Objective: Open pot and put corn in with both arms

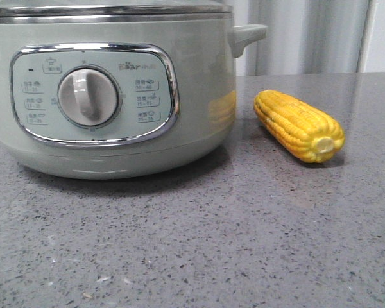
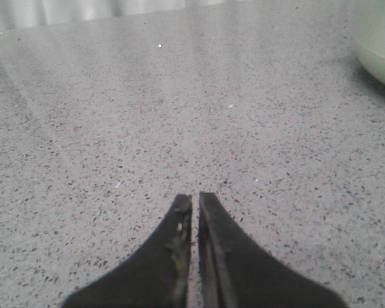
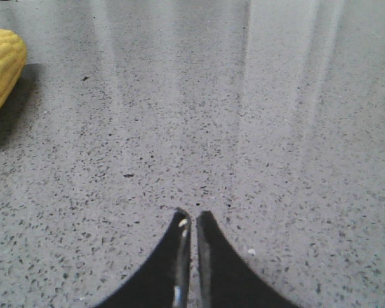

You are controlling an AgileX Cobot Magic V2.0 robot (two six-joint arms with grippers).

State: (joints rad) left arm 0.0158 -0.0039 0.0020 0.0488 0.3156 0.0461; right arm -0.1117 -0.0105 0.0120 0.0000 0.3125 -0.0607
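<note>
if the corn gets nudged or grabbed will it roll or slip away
The corn lies on its side on the smooth counter, free of the pot, so a sideways nudge would probably roll it. Its taper suggests a curving roll. The bumpy kernel rows should help grip, and it looks stiff.

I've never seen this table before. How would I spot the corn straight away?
Find the big pale green pot with the round dial, standing on the grey speckled table. Just to its right, lying on its side and apart from the pot, is the corn, its pale cut end towards the camera. It is the only bright yellow thing there, and far smaller than the pot.
</note>
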